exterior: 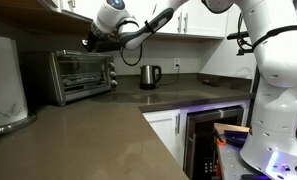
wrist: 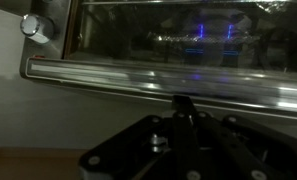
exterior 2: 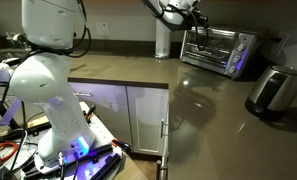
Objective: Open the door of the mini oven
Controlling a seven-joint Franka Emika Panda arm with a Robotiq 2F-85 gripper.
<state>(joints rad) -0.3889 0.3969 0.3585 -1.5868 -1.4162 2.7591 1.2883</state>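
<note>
The silver mini oven (exterior: 80, 75) stands on the brown counter at the back, and also shows in the exterior view from the side (exterior 2: 220, 48). Its glass door (exterior: 78, 74) looks closed. My gripper (exterior: 91, 42) hovers at the oven's top front edge; it also shows in an exterior view (exterior 2: 193, 18). In the wrist view the door glass (wrist: 178, 35) fills the top, and the handle bar (wrist: 98, 78) runs across just beyond my fingertips (wrist: 183, 103). The fingers look pressed together with nothing between them. A knob (wrist: 34, 28) shows at the left.
A steel kettle (exterior: 150, 75) stands next to the oven, also in an exterior view (exterior 2: 273, 90). A white cylinder (exterior 2: 163, 40) stands on the oven's other side. A dark built-in appliance (exterior: 203, 140) sits under the counter. The robot base (exterior 2: 48, 100) is in front.
</note>
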